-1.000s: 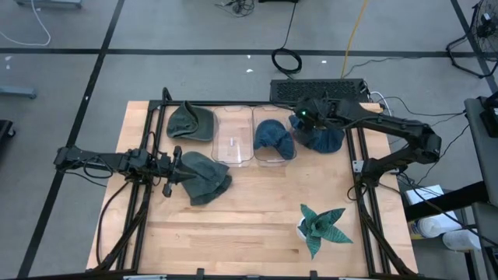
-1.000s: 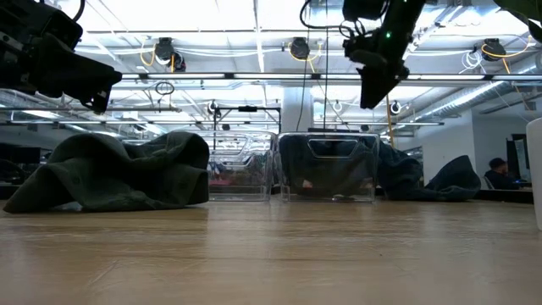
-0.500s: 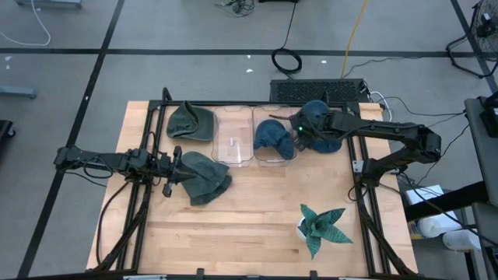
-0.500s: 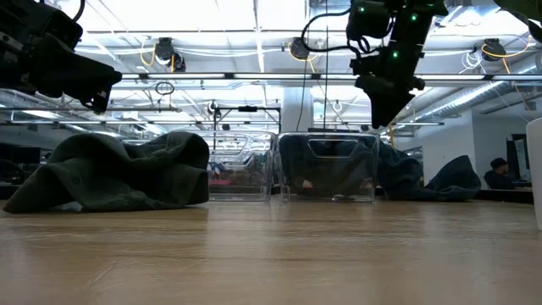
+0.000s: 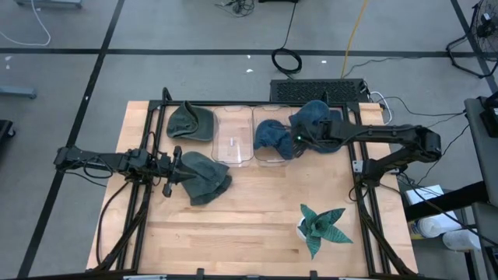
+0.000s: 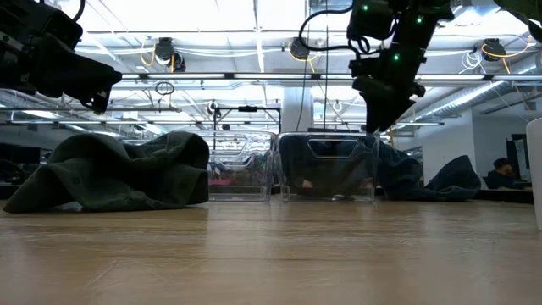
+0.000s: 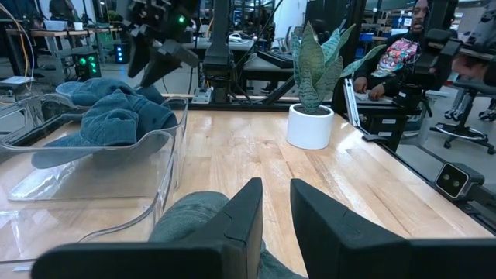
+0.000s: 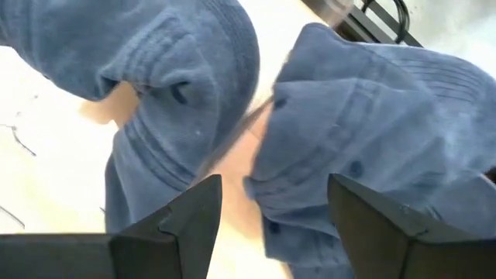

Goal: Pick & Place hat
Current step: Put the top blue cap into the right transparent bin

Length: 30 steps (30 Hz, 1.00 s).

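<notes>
Right claw point(image 5: 298, 140), spread wide and empty, is hung mid-frame above; crumpled blue fabric hat point(image 5: 317, 124) sits just upper-right.

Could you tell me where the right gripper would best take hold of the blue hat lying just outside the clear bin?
Probably from above, on the raised crown fold of the blue hat. It lies crumpled and soft beside the clear bin, so pinching a bunched ridge of cloth should hold better than a flat edge. The right gripper hangs open over the gap between the bin and this hat.

Overhead, table-level and two wrist views, sharing the table point(image 5: 257, 225).
</notes>
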Motion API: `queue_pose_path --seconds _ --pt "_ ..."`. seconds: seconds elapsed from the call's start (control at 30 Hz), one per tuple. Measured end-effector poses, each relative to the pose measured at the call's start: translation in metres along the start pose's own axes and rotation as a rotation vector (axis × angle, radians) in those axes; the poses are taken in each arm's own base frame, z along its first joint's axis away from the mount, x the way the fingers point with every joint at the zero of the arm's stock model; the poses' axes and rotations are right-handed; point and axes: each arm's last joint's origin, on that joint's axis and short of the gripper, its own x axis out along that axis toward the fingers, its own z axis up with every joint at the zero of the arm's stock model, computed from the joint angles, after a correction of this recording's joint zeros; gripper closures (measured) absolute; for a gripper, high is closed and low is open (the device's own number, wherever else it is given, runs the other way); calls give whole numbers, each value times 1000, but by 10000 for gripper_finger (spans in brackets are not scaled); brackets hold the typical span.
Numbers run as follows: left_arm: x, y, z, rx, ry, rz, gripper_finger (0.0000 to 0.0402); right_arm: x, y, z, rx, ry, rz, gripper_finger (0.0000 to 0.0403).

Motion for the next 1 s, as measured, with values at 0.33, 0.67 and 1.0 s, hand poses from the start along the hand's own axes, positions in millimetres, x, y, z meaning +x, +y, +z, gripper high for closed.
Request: queue_pose_path --seconds 0.33,0.67,1.0 --pt "0 0 0 0 0 0 325 17 3 -11 -1 -77 -51 177" --pt "0 0 0 0 0 0 325 29 -1 -23 -48 -140 -191 177" --pt "0 0 0 0 0 0 325 31 1 -25 -66 -149 -183 293"
